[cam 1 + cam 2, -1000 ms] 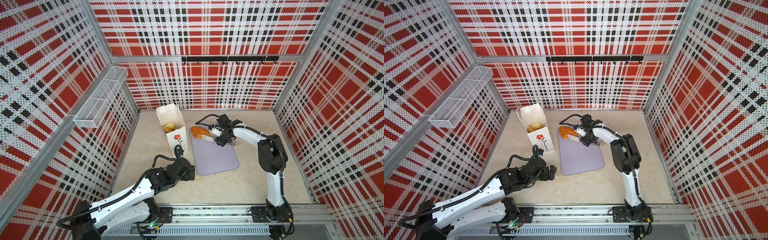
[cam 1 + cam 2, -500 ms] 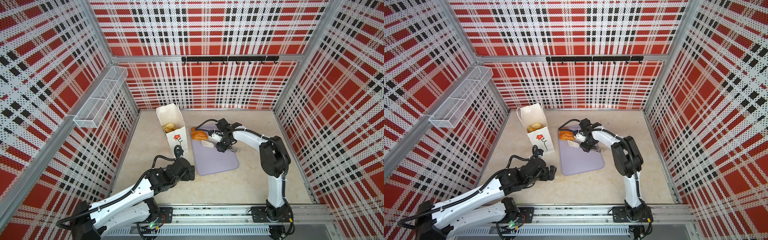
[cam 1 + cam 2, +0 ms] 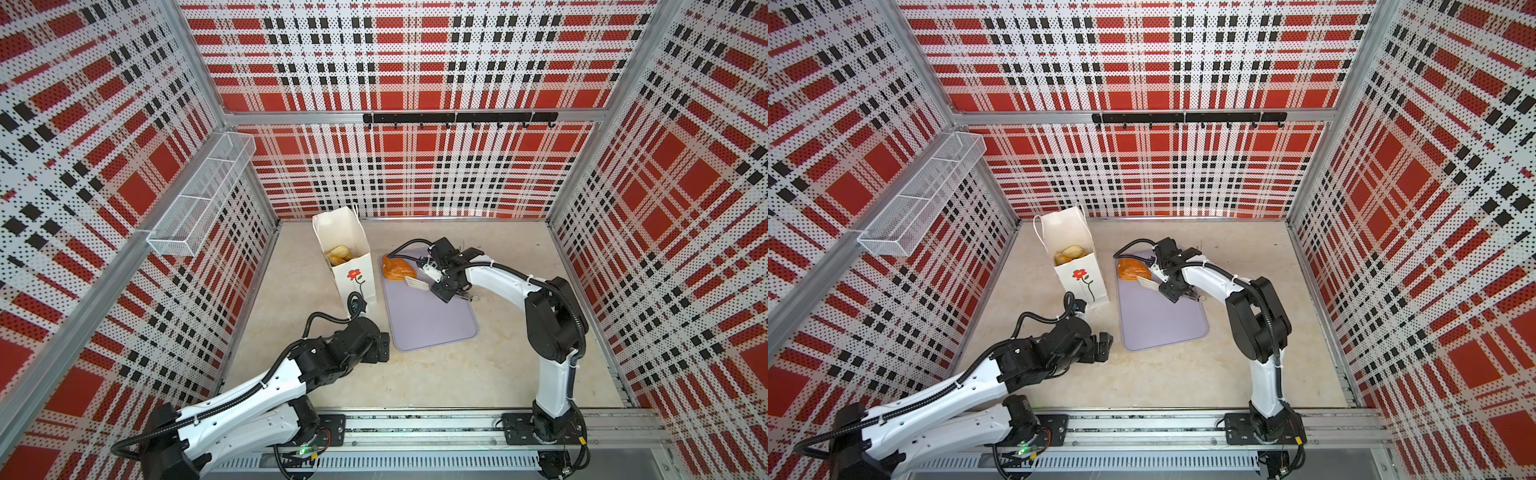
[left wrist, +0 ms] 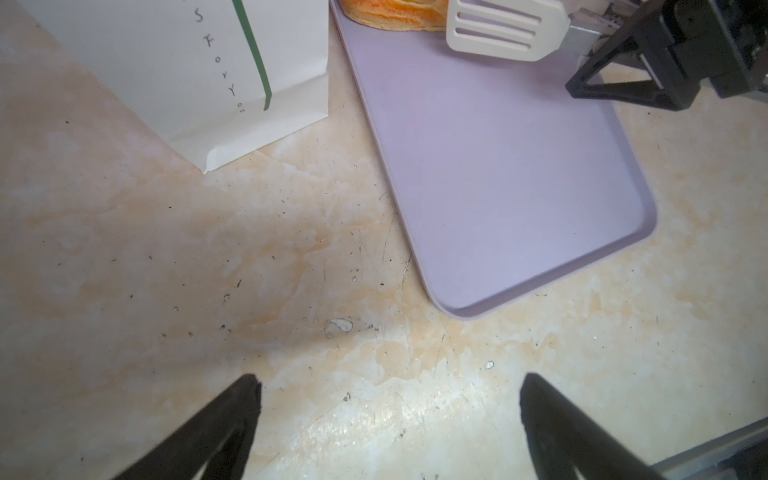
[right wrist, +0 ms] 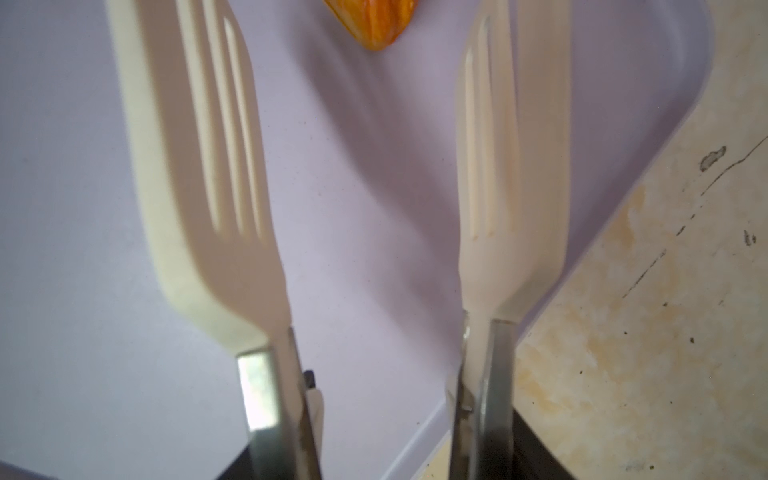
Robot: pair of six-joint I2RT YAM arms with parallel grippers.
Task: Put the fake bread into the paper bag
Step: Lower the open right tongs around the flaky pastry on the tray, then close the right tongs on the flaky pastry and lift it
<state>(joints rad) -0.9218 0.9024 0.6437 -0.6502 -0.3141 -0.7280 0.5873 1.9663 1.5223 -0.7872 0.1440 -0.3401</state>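
A pale beige table [image 3: 449, 374] with a faint orange marbled pattern fills the lower centre of both top views. The left wrist view shows small dark specks and fine scratches on its surface. A tall white paper bag [image 3: 354, 270] with a red flower printed on its front stands upright on it, left of centre and towards the back. Just to the bag's right lies a flat lilac tray [image 3: 432, 324] with rounded corners, with a narrow strip of table showing between them at the bag's base.
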